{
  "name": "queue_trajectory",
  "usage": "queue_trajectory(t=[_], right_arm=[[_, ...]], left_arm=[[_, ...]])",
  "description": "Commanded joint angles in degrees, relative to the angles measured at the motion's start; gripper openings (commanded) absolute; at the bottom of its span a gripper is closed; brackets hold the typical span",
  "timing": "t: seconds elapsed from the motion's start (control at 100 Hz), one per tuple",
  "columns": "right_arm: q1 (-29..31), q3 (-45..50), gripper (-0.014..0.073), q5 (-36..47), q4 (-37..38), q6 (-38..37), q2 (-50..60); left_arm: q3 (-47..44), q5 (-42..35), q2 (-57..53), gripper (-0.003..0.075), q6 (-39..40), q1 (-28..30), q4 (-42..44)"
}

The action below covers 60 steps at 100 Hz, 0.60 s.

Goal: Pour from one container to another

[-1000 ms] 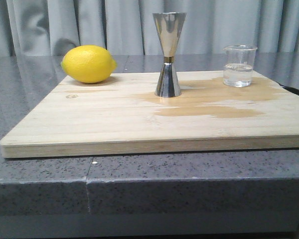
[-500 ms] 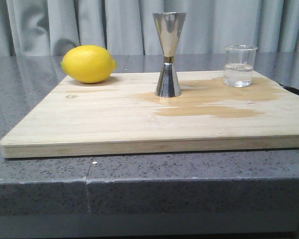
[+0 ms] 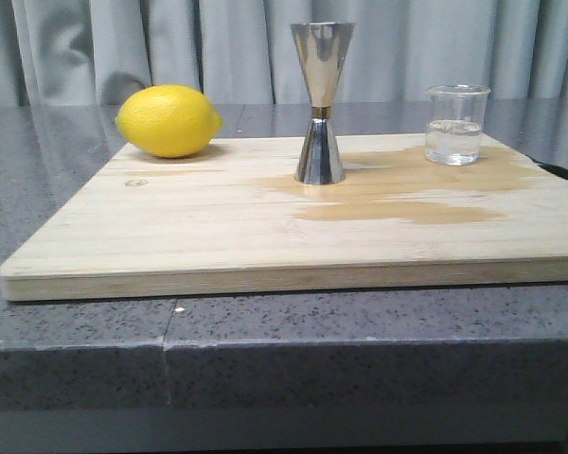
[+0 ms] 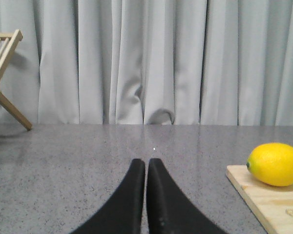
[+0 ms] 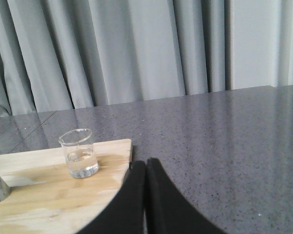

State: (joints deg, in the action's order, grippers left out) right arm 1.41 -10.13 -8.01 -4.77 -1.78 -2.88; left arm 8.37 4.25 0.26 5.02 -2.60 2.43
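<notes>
Both my left gripper [image 4: 146,163] and right gripper [image 5: 145,165] are closed, holding nothing. On the board [image 3: 208,236], the beaker [image 3: 455,125] stands at 3 o'clock from the jigger [image 3: 320,102], well apart.

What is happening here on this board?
Nothing is being handled yet. The beaker, partly filled with clear liquid, and the steel jigger stand apart on the wooden board, with a lemon at the left. Both grippers, left and right, are shut and empty, off the board.
</notes>
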Motion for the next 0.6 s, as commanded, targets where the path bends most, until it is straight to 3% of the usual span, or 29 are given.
queue_trajectory(t=[0.0, 0.31, 0.59], right_arm=[[0.4, -6.2, -0.0075, 1.3, 0.8, 0.2, -4.7], [0.4, -23.9, -0.0075, -7.8, 6.8, 0.2, -21.0], [0.4, -26.1, -0.0075, -5.8, 6.8, 0.2, -25.6]], left_arm=[[5.8, -0.1, 3.2, -0.0019, 0.1, -0.5, -0.5], [20.7, 9.5, 18.7, -0.0019, -0.2, -0.5, 0.8], [22.6, 8.3, 25.4, -0.0019, -0.2, -0.5, 0.8]])
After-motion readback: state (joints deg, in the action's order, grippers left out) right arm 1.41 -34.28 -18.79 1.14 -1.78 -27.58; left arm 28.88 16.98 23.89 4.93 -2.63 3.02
